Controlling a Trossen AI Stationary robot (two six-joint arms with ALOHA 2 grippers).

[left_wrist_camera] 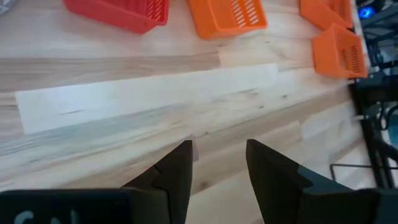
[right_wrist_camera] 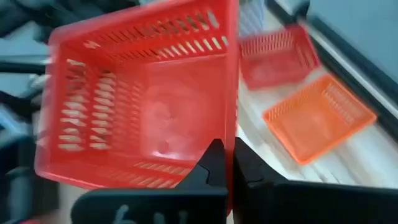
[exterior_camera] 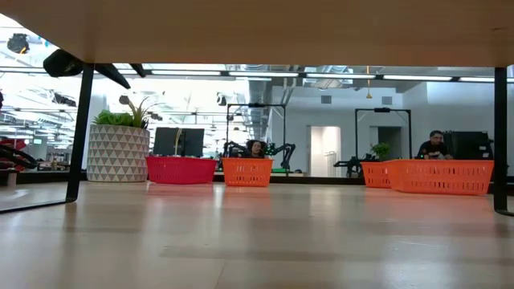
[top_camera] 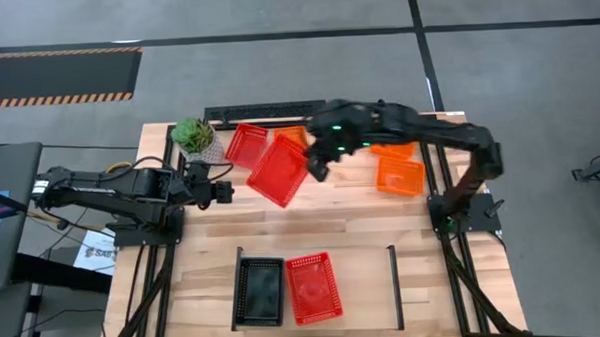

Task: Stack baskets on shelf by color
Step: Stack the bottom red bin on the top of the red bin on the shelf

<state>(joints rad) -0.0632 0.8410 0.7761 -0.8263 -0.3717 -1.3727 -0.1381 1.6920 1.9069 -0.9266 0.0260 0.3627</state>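
Pale wooden table planks point(top_camera: 332, 222) carry everything: at the left the left gripper point(top_camera: 224, 191) is held well above bare wood, its fingers point(left_wrist_camera: 177, 171) parted around nothing. Right of it, a red basket point(top_camera: 280, 170) is clamped by its rim in the shut right gripper point(top_camera: 318, 166) and hangs tilted, while orange baskets point(top_camera: 398, 171) lie further right. On the shelf point(top_camera: 369, 281) at the near edge, a black basket point(top_camera: 260, 291) and another red one point(top_camera: 313, 286) are set side by side.

Both arms are matte black, built of chunky jointed segments. The right arm point(top_camera: 409, 125) shows small green indicator lights near its wrist. The left arm point(top_camera: 111, 187) has dark cables along it. Each pincer has two flat, black, tapered fingers point(left_wrist_camera: 177, 171); pale lettering marks the right wrist housing point(right_wrist_camera: 143, 208).
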